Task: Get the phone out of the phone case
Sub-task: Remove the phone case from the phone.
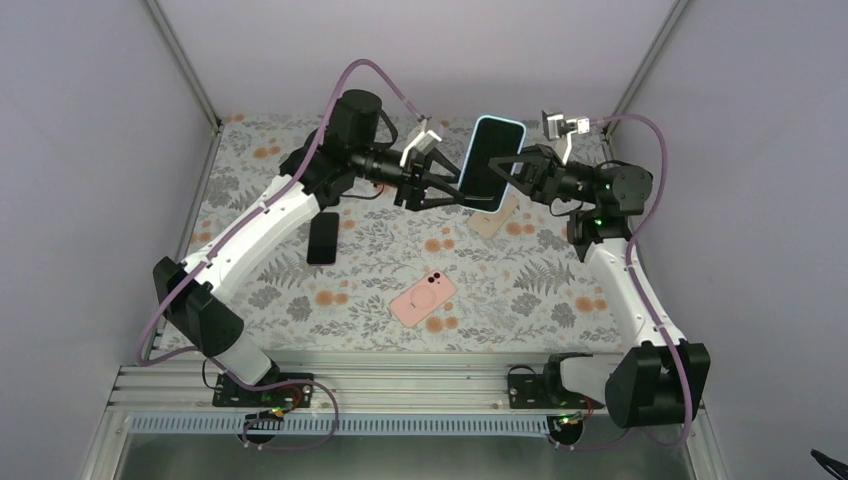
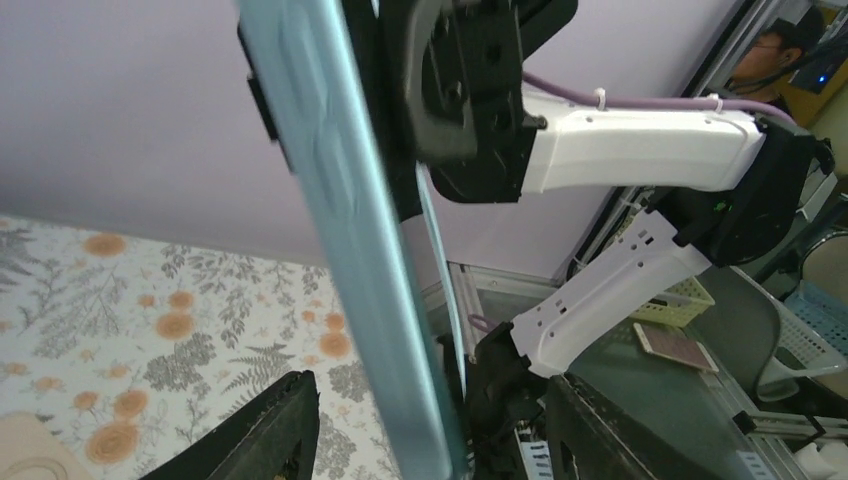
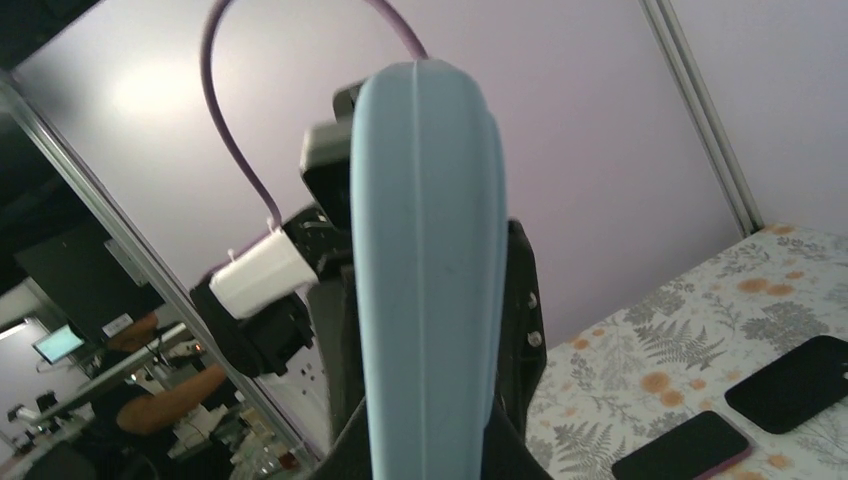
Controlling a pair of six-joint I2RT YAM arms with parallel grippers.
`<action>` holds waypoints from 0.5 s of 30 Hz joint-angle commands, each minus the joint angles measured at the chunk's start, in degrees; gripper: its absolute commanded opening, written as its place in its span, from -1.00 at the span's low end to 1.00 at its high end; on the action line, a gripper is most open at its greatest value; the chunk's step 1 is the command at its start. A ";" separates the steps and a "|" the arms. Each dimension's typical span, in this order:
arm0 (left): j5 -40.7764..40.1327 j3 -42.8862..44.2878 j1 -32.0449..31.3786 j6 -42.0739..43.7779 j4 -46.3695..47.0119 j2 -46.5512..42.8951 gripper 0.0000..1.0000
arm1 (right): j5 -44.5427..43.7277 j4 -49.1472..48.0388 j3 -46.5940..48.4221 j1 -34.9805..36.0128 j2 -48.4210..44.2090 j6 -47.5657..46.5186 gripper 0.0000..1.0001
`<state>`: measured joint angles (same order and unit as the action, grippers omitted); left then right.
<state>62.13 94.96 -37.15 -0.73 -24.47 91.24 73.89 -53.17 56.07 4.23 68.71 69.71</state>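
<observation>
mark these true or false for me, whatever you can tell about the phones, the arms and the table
1. The blue-cased phone is raised above the table. True.
2. The black phone is held in the air. False: it lies flat on the table, beside the left arm.
3. The pink case lies on the table, nearer the arm bases than the blue-cased phone. True.
4. The right end effector is open and empty. False: it is shut on the blue-cased phone.
5. The table cover is plain white. False: it has a floral print.
</observation>
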 commanded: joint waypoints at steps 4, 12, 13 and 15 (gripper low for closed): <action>1.13 6.91 1.78 -3.14 2.67 1.78 0.04 | 1.96 14.58 2.73 2.80 -2.85 -17.32 -0.93; 2.60 8.38 1.81 -7.01 5.10 3.47 -0.24 | 2.33 21.05 3.73 4.22 -2.81 -23.04 -0.93; 2.71 8.19 1.81 -7.74 5.62 3.62 -0.27 | 2.25 22.02 3.76 4.34 -2.81 -23.86 -0.93; 2.94 7.41 1.81 -9.40 7.20 3.70 -0.31 | 2.15 23.36 3.70 4.71 -2.86 -24.92 -0.93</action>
<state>63.33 102.10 -35.24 -6.76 -20.93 93.84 76.69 -33.12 57.74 7.88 67.46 49.93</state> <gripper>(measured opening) 0.359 0.090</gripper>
